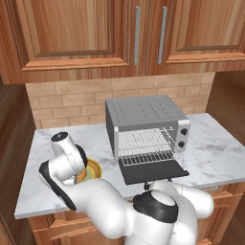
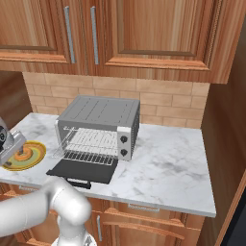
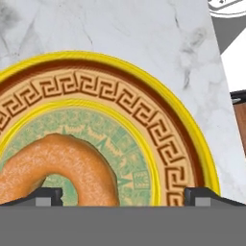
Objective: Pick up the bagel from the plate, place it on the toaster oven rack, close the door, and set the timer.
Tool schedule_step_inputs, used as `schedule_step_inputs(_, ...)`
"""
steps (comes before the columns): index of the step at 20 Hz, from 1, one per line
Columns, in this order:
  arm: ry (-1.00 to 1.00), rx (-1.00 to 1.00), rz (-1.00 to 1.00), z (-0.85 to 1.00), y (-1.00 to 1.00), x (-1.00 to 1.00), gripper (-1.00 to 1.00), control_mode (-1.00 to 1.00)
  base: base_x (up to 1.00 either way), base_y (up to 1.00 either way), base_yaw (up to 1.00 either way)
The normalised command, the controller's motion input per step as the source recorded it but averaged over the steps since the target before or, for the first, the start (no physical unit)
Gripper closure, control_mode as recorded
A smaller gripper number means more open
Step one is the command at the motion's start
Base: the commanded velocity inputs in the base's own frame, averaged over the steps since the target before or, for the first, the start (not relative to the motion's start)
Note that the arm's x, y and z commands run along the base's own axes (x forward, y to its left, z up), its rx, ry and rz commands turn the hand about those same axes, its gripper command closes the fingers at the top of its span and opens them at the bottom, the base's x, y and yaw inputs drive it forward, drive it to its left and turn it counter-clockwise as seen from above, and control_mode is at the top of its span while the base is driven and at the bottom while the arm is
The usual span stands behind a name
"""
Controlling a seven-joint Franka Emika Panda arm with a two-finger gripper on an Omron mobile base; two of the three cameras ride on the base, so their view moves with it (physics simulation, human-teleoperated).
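Note:
The bagel [image 3: 62, 163], a golden-brown ring, lies on the green centre of the plate [image 3: 144, 81], which has a yellow rim and a brown patterned band. My gripper [image 3: 123, 198] hangs just above the plate, open, its two dark fingertips [image 3: 45, 197] wide apart with the bagel's right half between them, nothing gripped. From the right base view the plate [image 2: 33, 156] sits at the counter's left with the bagel [image 2: 21, 156] under my hand. The toaster oven's door [image 1: 153, 171] lies folded down and open, and the silver rack [image 1: 146, 142] shows inside the cavity.
The grey toaster oven [image 2: 98, 115] stands mid-counter against the brick wall, with two knobs [image 2: 124, 145] on its right panel. Its open door [image 2: 84, 170] reaches toward the counter's front edge. My arm covers part of the plate [image 1: 95, 167]. Wooden cabinets hang overhead.

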Motion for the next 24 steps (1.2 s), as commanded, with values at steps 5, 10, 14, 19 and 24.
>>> schedule_step_inputs(5, 0.00, 0.00, -0.06, -0.04, 0.00, 0.00, -1.00, -1.00, 0.00, 0.00, 0.00)
schedule_step_inputs(10, 0.00, 0.00, -0.05, -0.08, 0.00, 0.00, -1.00, -1.00, 0.00, 0.00, 0.00)
schedule_step_inputs(14, 0.00, 0.00, -0.04, -0.10, 0.04, 0.00, -1.00, -1.00, 0.00, 0.00, 0.00)
schedule_step_inputs(19, 0.00, 0.00, -0.02, -0.13, 0.16, 0.00, -1.00, -1.00, 0.00, 0.00, 0.00)
schedule_step_inputs(24, 0.00, 0.00, 0.00, -0.18, 0.28, 0.00, -1.00, -1.00, 0.00, 0.00, 0.00)
